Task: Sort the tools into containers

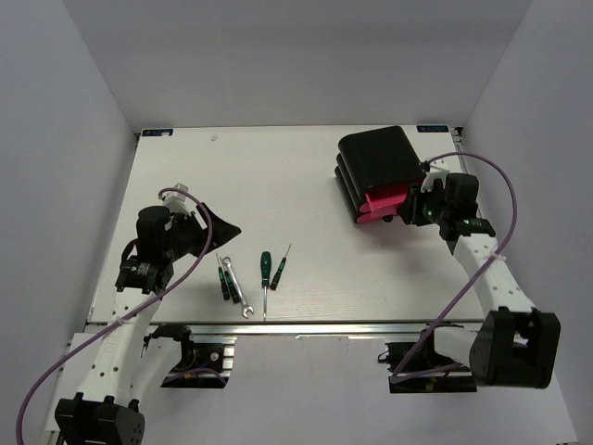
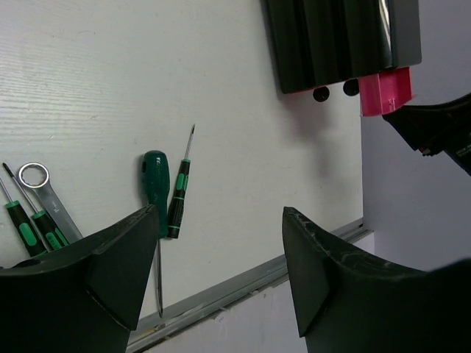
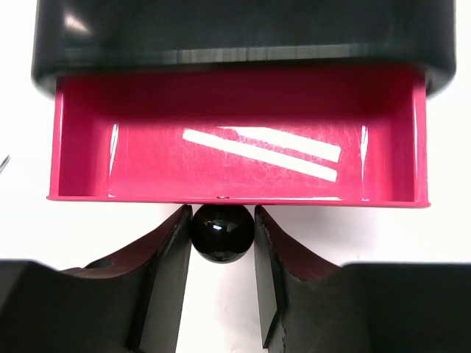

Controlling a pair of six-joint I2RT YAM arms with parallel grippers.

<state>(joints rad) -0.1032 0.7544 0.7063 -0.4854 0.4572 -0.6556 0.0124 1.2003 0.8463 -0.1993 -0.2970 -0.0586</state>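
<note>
A: Start with the right fingers (image 3: 165, 287).
B: Clamped on the round black knob (image 3: 221, 232), one finger on each side. The knob sits on the pink front of a drawer (image 3: 235, 197) that stands open. Glossy pink inside, with light streaks on its floor.
A: Which drawer?
B: The top one of the stack (image 1: 375, 158), going by the overhead view. The other two are pushed in, and their knobs show in the left wrist view. The stack stands at the far right of the desk (image 1: 278, 176).
A: And the left fingers (image 2: 110, 272)?
B: Spread wide with nothing between them. They hang over the left half of the desk, apart from the tools.
A: Where are the tools?
B: The five I can see lie loose on the desk near the front edge.
- **big screwdriver** (image 2: 156, 184): dark green handle, shaft pointing at the front edge.
- **thin screwdriver** (image 2: 179, 198): just beside the big one on the stack side, tip pointing the other way.
- **wrench** (image 2: 51, 202): further left, silver, ring end away from the front edge.
- **two small screwdrivers** (image 2: 23, 232): green-and-black handles, right against the wrench on its left. I cannot tell if they touch it.
A: How far are the tools from the stack?
B: Well apart, with bare desk between.
</note>
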